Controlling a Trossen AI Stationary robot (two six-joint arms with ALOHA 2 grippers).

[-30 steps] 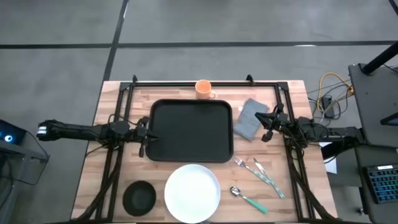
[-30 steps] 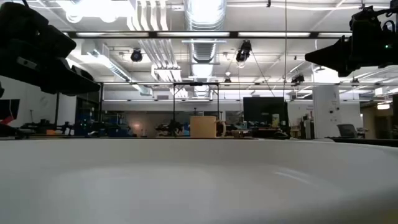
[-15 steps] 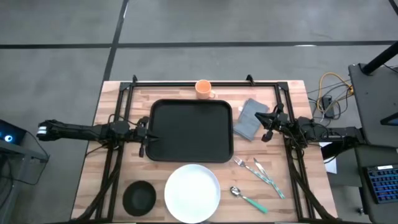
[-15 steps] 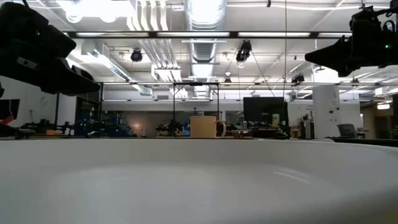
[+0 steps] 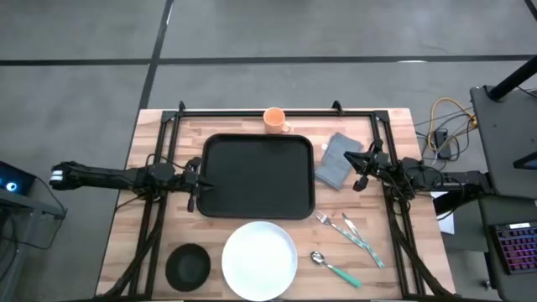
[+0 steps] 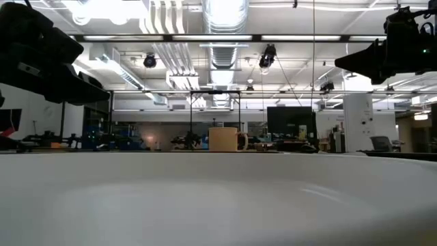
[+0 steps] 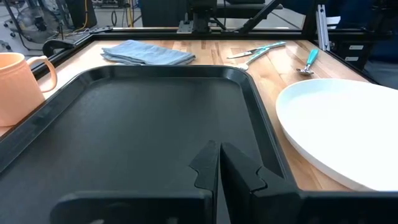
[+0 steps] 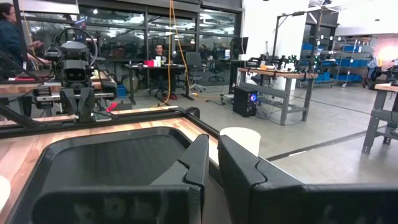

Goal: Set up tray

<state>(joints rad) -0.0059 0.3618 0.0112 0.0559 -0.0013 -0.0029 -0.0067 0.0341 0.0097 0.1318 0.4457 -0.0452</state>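
Observation:
The black tray (image 5: 258, 176) lies flat at the middle of the table; in the left wrist view the tray (image 7: 143, 118) fills the foreground. My left gripper (image 5: 198, 186) hovers over the tray's left rim, shut (image 7: 219, 165), touching nothing. My right gripper (image 5: 361, 168) hangs above the right edge of the folded blue-grey cloth (image 5: 337, 159), shut (image 8: 213, 163), also touching nothing. The low view shows both grippers raised above the table, the left gripper (image 6: 85, 89) and the right gripper (image 6: 341, 65). A white plate (image 5: 259, 260) rests near the tray's near edge.
An orange cup (image 5: 274, 119) stands beyond the tray's far edge. A small black bowl (image 5: 188, 266) sits left of the plate. A fork and knife (image 5: 352, 231) and a teal-handled spoon (image 5: 334, 267) lie right of the plate. A black frame (image 5: 277, 110) runs along the far edge.

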